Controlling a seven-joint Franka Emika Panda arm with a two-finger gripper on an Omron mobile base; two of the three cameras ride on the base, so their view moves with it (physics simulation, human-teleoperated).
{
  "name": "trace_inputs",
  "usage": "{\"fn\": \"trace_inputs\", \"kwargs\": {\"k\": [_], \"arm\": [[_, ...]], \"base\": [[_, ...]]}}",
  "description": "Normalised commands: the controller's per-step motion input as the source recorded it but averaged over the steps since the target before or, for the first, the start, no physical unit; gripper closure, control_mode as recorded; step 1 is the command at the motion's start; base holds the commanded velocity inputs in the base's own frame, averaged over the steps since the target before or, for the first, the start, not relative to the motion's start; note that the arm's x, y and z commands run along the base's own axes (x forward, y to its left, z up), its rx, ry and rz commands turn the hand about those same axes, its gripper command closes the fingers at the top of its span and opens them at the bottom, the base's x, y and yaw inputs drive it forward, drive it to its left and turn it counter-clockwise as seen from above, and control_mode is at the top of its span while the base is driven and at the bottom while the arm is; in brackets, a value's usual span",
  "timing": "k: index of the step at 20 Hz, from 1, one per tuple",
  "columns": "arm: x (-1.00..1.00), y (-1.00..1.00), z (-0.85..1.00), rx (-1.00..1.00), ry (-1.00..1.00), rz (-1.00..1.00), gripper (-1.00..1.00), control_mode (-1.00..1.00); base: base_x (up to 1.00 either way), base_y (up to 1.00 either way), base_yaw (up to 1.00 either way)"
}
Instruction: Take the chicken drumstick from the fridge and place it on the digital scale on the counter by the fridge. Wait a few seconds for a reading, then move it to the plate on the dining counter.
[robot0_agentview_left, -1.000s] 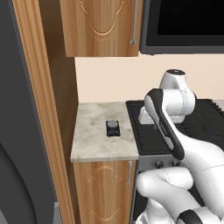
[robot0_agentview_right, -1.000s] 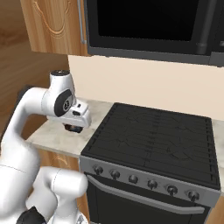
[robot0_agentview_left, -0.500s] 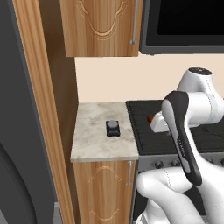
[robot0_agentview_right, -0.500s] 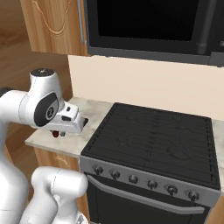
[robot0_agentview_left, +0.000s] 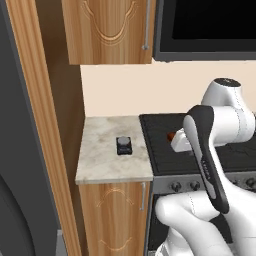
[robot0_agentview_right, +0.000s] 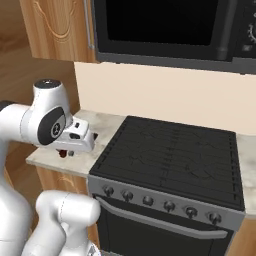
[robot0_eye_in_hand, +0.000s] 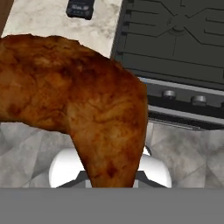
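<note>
Kitchen: short counter (robot0_agentview_left: 102, 155) between fridge side and stove (robot0_agentview_right: 170, 150).
Gripper (robot0_agentview_left: 175, 138): pinching drumstick (robot0_eye_in_hand: 78, 105), over floor in front of counter and stove.
Scale (robot0_agentview_left: 123, 145): bare, left of gripper.
Why: drumstick held aloft, likely bound for plate.

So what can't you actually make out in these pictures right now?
- Gripper fingertips: hand view, covered by the reddish-brown chicken drumstick.
- Most of the drumstick: left base view, hidden behind the white arm.
- Readout of the small flat black digital scale: too small in the left base view, cut off by the top edge in the hand view.
- Dark grey fridge: cut off by the left edge.
</note>
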Motion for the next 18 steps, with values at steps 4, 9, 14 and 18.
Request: {"fn": "trace_inputs", "kwargs": {"k": [4,9,14,18], "arm": [[0.0,0.0,0.0,0.0,0.0,0.0,1.0,1.0],[0.0,0.0,0.0,0.0,0.0,0.0,1.0,1.0],[0.0,0.0,0.0,0.0,0.0,0.0,1.0,1.0],[0.0,0.0,0.0,0.0,0.0,0.0,1.0,1.0]], "base": [[-0.8,-0.78,-0.39],[-0.51,-0.54,-0.46],[-0.24,-0.15,-0.49],[0.0,0.04,-0.89]]}}
